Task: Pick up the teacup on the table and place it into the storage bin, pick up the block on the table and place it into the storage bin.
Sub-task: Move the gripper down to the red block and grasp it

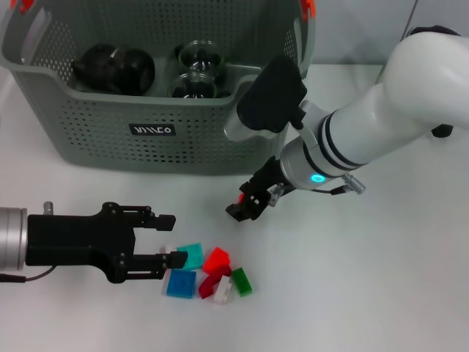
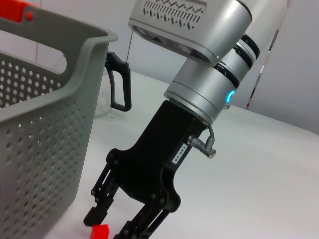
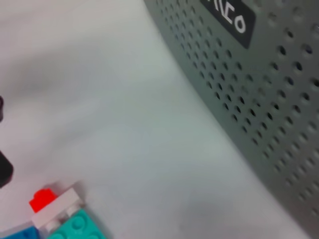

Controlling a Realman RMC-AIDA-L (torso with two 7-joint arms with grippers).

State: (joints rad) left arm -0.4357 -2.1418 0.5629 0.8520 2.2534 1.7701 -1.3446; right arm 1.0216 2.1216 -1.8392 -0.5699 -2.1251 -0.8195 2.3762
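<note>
The grey-green storage bin (image 1: 110,147) stands at the back of the table, and its perforated wall also fills part of the right wrist view (image 3: 259,89). Two glass teacups (image 1: 198,55) sit inside it beside a black pot (image 1: 113,70). My right gripper (image 1: 245,207) hovers in front of the bin's right corner, closing around a small red block (image 1: 242,196); the left wrist view shows that block (image 2: 100,231) at its fingertips. My left gripper (image 1: 170,238) is open at the left edge of a pile of blocks, its lower finger by the teal block (image 1: 192,254).
The pile holds a blue block (image 1: 181,283), a red one (image 1: 216,259), a green one (image 1: 242,281) and a white one (image 1: 222,293). A glass vessel with a black handle (image 2: 119,84) stands beyond the bin's corner (image 2: 40,149).
</note>
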